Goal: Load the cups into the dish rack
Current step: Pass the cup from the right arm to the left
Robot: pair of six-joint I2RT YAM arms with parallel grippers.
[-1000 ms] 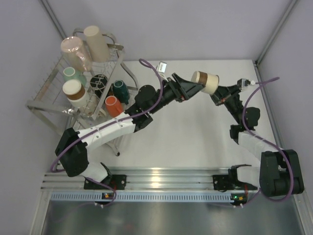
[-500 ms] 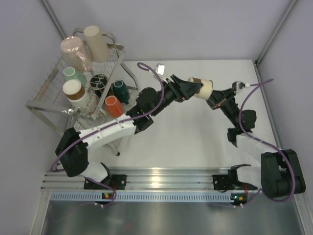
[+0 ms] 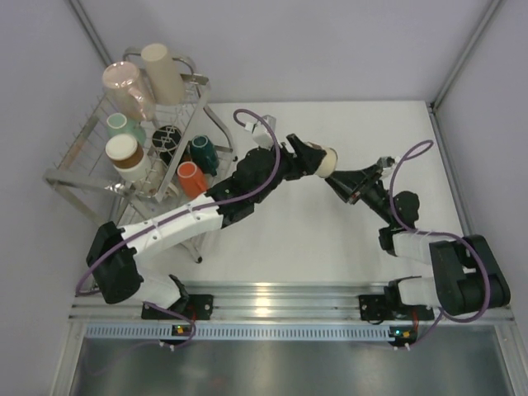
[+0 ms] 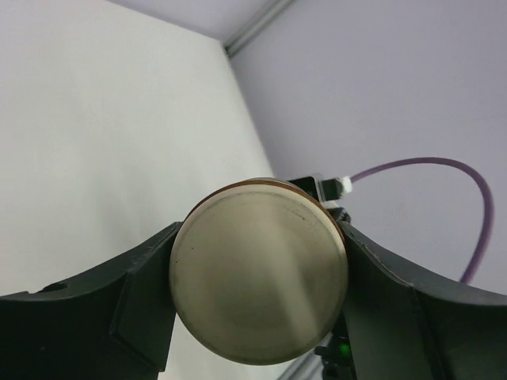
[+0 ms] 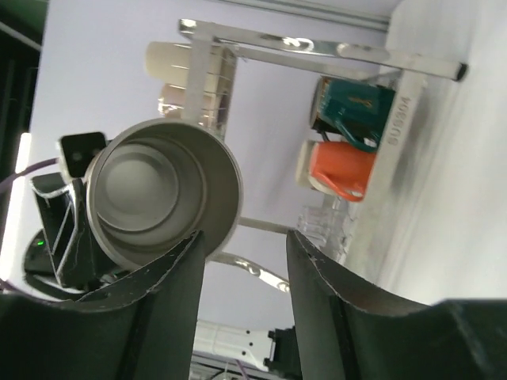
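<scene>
Fingers (image 4: pixel 135 297) of the left gripper (image 4: pixel 261 231) press against both sides of a beige cup (image 4: pixel 257 273) — its flat round base faces the wrist camera with a dark pad touching it on the left and on the right, so we call it grasped. A brown edge shows just behind the top of the base. From above, we see the cup lying on its side in the air over the middle of the white table (image 3: pixel 289 239), base toward the left arm and mouth toward the right arm.

Opposite it, the right gripper (image 5: pixel 244 237) has its two fingers parted with nothing between them. The cup's open mouth shows just beyond one of those fingers and off to its side, and we cannot tell whether that fingertip touches the rim.

Farther out, at the far left of the table, stands the dish rack (image 3: pixel 82 177), a silver wire frame. It carries a tall pink cup (image 3: pixel 128 87) and a tall cream cup (image 3: pixel 162 73) at the top, a green-inside white cup (image 3: pixel 124 125) and a brown-banded cup (image 3: pixel 124 153) below them, and — side by side on the side nearest the arms — a dark teal mug (image 3: pixel 202 153) and an orange mug (image 3: pixel 191 177). A purple cable (image 3: pixel 256 124) loops above the left arm.
</scene>
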